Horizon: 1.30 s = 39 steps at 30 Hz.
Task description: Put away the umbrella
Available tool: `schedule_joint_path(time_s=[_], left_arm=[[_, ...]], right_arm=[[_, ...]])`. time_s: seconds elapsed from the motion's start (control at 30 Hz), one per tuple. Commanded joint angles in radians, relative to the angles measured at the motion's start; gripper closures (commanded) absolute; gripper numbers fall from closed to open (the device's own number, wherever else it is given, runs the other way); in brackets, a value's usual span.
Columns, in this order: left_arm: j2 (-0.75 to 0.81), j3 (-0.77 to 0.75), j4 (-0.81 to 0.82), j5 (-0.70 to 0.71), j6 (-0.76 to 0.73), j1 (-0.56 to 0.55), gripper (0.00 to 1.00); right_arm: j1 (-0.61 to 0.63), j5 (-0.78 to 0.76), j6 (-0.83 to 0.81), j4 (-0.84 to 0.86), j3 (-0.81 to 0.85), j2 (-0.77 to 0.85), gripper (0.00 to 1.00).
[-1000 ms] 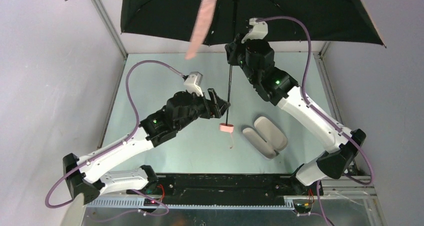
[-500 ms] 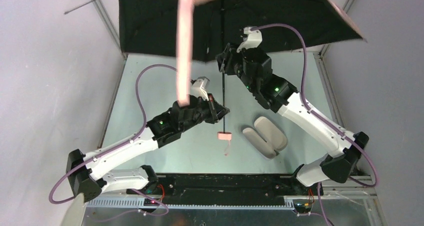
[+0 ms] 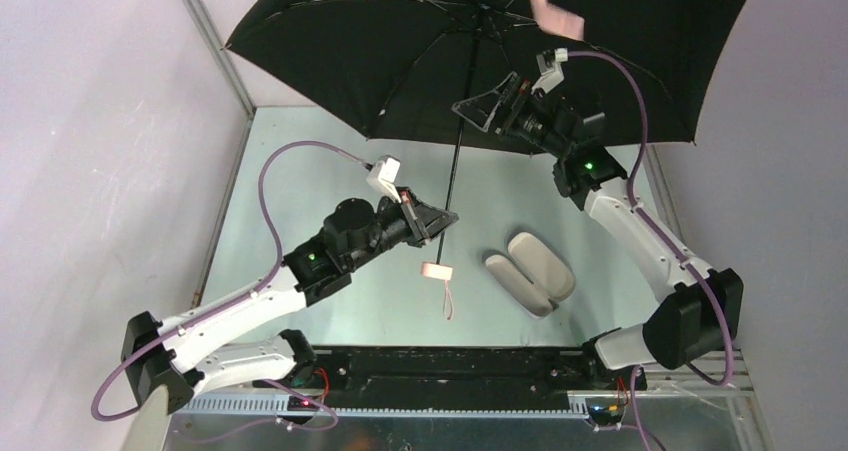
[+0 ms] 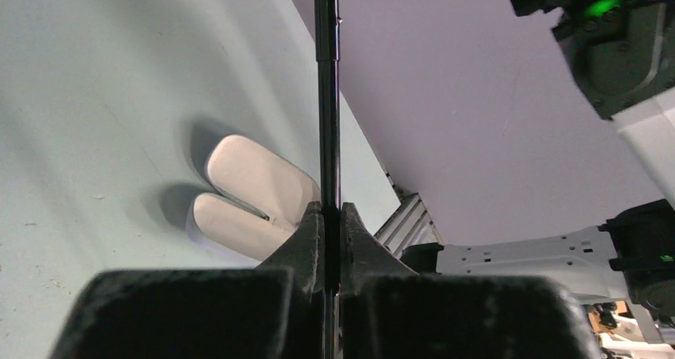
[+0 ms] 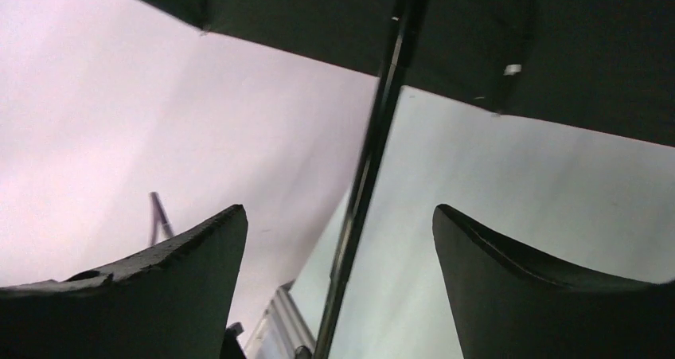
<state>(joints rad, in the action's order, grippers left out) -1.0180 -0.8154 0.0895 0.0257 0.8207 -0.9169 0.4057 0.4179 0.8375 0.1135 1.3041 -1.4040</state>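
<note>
I'm holding the open umbrella (image 3: 400,51) up over the far end of the table (image 3: 300,171), my left gripper (image 3: 445,217) clamping its shaft (image 3: 457,166) above the pink handle (image 3: 436,269), my right gripper (image 3: 488,106) sitting wide apart around the shaft higher up, touching nothing.

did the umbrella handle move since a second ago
Yes. In the top view the umbrella's pink handle has swung left, widening its gap from the cream case, which stayed put.
</note>
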Motion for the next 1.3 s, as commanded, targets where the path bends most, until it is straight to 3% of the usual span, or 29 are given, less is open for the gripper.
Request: schedule_joint_path(time_s=[0.0,0.2,0.27,0.33,0.4,0.43,0.5,0.53,0.67,0.8,0.9,1.07,1.13,1.17,1.2,1.23,1.27], left_arm=[[0.036,0.013,0.123,-0.018,0.01,-0.003,1.0],[0.031,0.053,0.181,-0.073,0.043,-0.002,1.0],[0.027,0.058,0.199,-0.081,0.05,-0.002,1.0],[0.026,0.055,0.203,-0.085,0.044,-0.002,1.0],[0.023,0.037,0.157,-0.077,0.025,-0.003,1.0],[0.021,0.027,0.126,-0.068,0.002,-0.002,0.99],[0.014,-0.023,0.022,-0.04,-0.041,-0.002,0.91],[0.004,-0.058,-0.048,-0.002,-0.054,-0.002,0.81],[-0.045,-0.176,-0.24,0.069,-0.128,-0.004,0.53],[-0.104,-0.262,-0.305,0.099,-0.169,-0.004,0.44],[-0.152,-0.318,-0.319,0.113,-0.185,-0.004,0.44],[-0.211,-0.392,-0.378,0.172,-0.206,-0.002,0.5],[-0.222,-0.403,-0.363,0.189,-0.205,0.003,0.67],[-0.225,-0.398,-0.334,0.183,-0.204,0.008,0.89],[-0.225,-0.394,-0.316,0.168,-0.197,0.013,0.94],[-0.227,-0.38,-0.276,0.151,-0.189,0.023,0.99],[-0.23,-0.371,-0.255,0.102,-0.159,0.033,0.99]], right_arm=[[-0.025,0.188,0.172,0.239,-0.022,-0.054,0.11],[-0.028,0.211,0.318,0.417,-0.031,-0.157,0.13],[-0.025,0.217,0.362,0.481,-0.032,-0.183,0.31],[-0.023,0.226,0.388,0.534,-0.03,-0.2,0.76],[-0.021,0.226,0.378,0.514,-0.016,-0.202,0.98],[-0.018,0.216,0.359,0.487,-0.008,-0.19,1.0],[-0.005,0.159,0.251,0.281,0.028,-0.157,1.0],[0.002,0.123,0.168,0.215,0.058,-0.142,1.0],[0.081,-0.244,-0.064,-0.154,0.187,-0.075,1.0],[0.209,-0.595,-0.254,-0.441,0.39,-0.092,1.0],[0.302,-0.758,-0.333,-0.593,0.55,-0.148,1.0],[0.398,-0.917,-0.446,-0.676,0.669,-0.202,1.0],[0.407,-0.914,-0.447,-0.706,0.689,-0.21,1.0],[0.407,-0.906,-0.438,-0.72,0.689,-0.212,0.98],[0.405,-0.874,-0.434,-0.724,0.679,-0.211,0.9],[0.401,-0.852,-0.427,-0.725,0.67,-0.209,0.67],[0.385,-0.799,-0.421,-0.718,0.639,-0.2,0.54]])
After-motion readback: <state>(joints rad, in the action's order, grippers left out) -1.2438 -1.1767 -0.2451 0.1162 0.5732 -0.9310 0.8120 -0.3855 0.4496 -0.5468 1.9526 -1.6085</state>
